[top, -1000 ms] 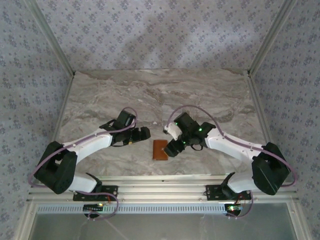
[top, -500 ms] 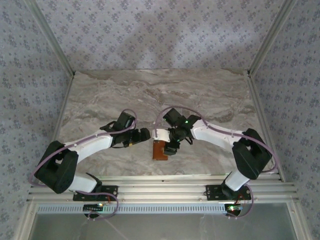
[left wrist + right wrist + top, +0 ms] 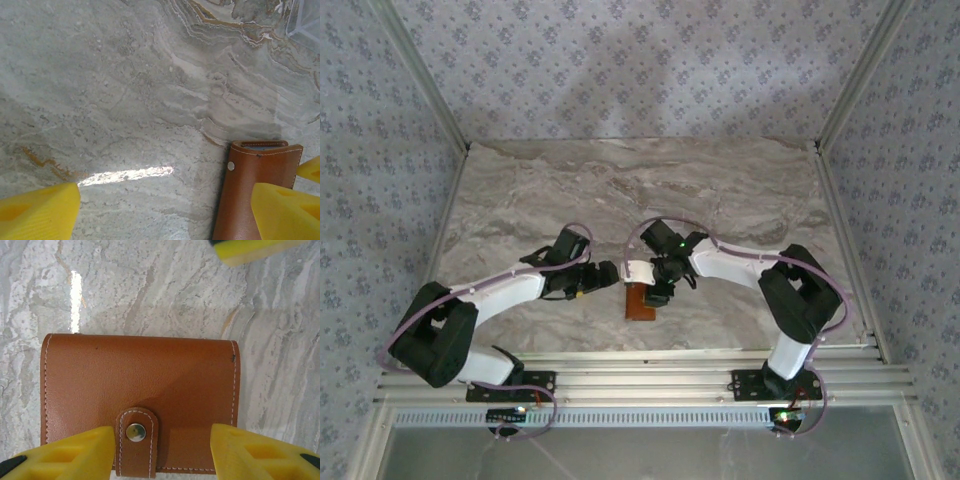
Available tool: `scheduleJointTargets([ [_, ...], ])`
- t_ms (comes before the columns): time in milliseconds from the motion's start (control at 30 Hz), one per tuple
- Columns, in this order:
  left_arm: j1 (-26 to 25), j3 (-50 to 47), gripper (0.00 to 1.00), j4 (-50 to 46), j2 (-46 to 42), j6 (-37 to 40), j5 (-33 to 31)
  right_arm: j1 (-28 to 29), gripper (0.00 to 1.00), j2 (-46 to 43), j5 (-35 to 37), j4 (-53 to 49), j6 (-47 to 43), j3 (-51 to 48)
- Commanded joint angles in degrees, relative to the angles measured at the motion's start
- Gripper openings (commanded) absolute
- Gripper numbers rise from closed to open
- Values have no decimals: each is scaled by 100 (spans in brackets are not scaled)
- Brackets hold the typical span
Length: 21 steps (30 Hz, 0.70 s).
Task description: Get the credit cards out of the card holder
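The card holder (image 3: 639,304) is a closed orange-brown leather wallet lying flat on the marble near the front edge, its snap tab (image 3: 136,439) fastened. My right gripper (image 3: 656,293) hovers right over it, open, and in the right wrist view the right gripper (image 3: 162,452) has its yellow fingertips (image 3: 67,452) on either side of the tab. My left gripper (image 3: 611,274) stands wide open just left of the holder. In the left wrist view the left gripper (image 3: 162,212) has one fingertip (image 3: 287,210) over the card holder (image 3: 250,172). The credit cards are hidden.
The marble table (image 3: 620,190) stretches back behind both arms, with patterned walls around it. A corner of a clear tray (image 3: 306,19) shows at the far right. One yellow finger of the left gripper (image 3: 252,250) crosses the upper right of the right wrist view.
The right arm has folded in and swung left, bringing its gripper over the card holder with the jaws narrower than before. The left gripper has barely moved.
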Motion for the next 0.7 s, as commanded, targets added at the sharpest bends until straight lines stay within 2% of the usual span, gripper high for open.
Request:
scheduleJointTargets([
  [0, -3, 1, 89, 52, -16, -51, 89, 63, 54, 98, 14, 33, -152, -50],
  [433, -3, 1, 89, 78, 56, -73, 132, 145, 51, -129, 117, 222, -60, -374],
  [667, 5, 8, 89, 78, 65, -84, 142, 256, 41, -230, 388, 439, -89, -543],
])
